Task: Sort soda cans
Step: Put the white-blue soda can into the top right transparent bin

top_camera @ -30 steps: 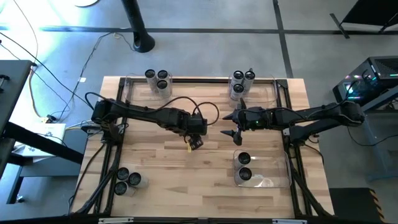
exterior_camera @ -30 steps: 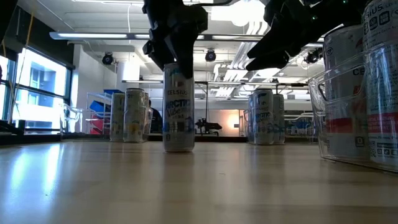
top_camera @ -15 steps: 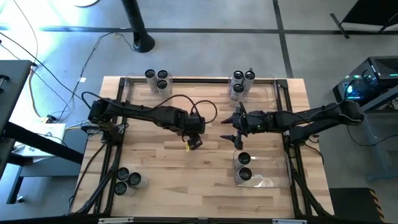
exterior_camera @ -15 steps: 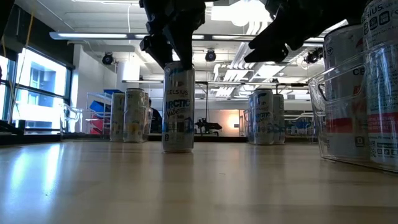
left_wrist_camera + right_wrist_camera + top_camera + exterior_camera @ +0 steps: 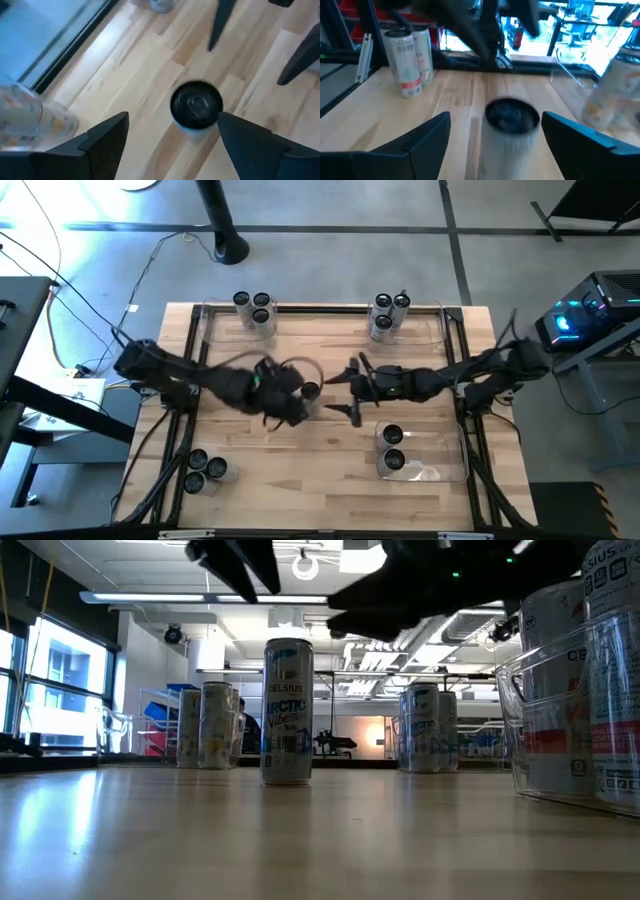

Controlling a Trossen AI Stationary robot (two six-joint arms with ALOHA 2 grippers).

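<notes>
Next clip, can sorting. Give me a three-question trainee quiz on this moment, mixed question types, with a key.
1. True or false: the lone can at the table's middle stands upright with no gripper touching it.
2. How many cans stand in the clear bin at the near right of the table? A) two B) four C) none
3. Fill in: both the left gripper and the right gripper are ____, one on each side of the lone can.

Key: 1 true; 2 A; 3 open
</notes>
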